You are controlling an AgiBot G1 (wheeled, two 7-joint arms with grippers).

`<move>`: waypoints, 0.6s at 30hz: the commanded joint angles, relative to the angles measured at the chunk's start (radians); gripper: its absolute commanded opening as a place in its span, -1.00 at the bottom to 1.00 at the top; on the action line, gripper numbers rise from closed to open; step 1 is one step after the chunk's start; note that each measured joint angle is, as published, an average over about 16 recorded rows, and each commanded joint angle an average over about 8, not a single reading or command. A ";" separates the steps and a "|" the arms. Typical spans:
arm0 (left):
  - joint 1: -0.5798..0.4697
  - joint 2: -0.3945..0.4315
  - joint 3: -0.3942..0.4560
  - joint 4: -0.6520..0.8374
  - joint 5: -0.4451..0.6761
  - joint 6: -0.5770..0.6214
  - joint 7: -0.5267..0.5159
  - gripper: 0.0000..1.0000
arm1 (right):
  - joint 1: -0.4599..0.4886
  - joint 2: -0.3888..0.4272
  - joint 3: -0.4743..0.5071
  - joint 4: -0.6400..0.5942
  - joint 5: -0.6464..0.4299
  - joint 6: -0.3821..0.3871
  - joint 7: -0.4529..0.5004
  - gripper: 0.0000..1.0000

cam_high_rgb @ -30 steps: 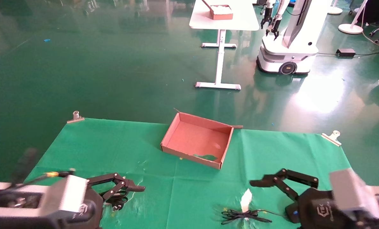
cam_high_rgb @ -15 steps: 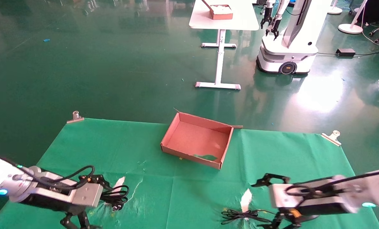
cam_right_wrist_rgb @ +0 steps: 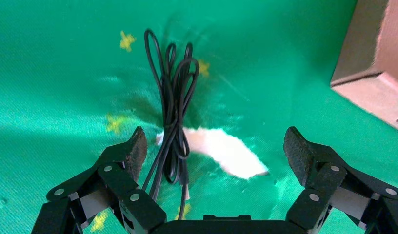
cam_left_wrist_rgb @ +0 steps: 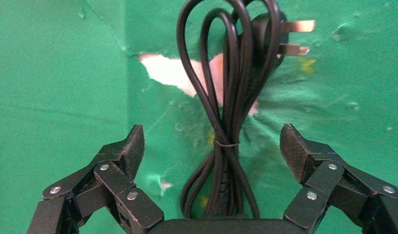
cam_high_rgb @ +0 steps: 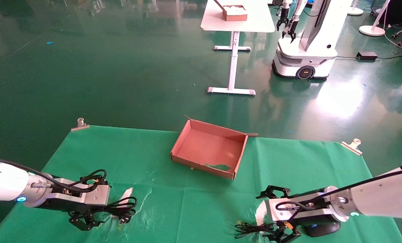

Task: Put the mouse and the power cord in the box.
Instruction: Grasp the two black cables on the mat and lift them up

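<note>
now at the reach step, nothing packed yet. left gripper hung low over the power cord near the table's front left, fingers spread wide either side of the tied bundle, plug prongs pointing away. right gripper poised over the mouse's thin cable, fingers likewise wide apart, holding nothing; mouse just beside it at the front right, partly hidden under the arm. box bare, well apart from both, at the middle of the table. next, probably: drop, close on each bundle's waist, lift and carry inward. green cloth clipped at the corners, torn to white in spots. glossy green floor beyond, white table, second robot.
</note>
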 commanded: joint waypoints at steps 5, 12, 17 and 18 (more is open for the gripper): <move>-0.008 0.021 0.002 0.061 0.006 -0.045 0.034 1.00 | 0.009 -0.026 -0.001 -0.082 -0.003 0.022 -0.058 1.00; -0.017 0.028 0.003 0.102 0.009 -0.054 0.061 -0.32 | 0.009 -0.037 0.000 -0.131 -0.001 0.027 -0.092 -0.22; -0.023 0.032 0.004 0.119 0.011 -0.055 0.070 -1.00 | 0.009 -0.040 -0.001 -0.152 -0.002 0.028 -0.099 -1.00; -0.024 0.032 0.004 0.121 0.011 -0.056 0.071 -1.00 | 0.010 -0.040 -0.001 -0.154 -0.003 0.028 -0.100 -1.00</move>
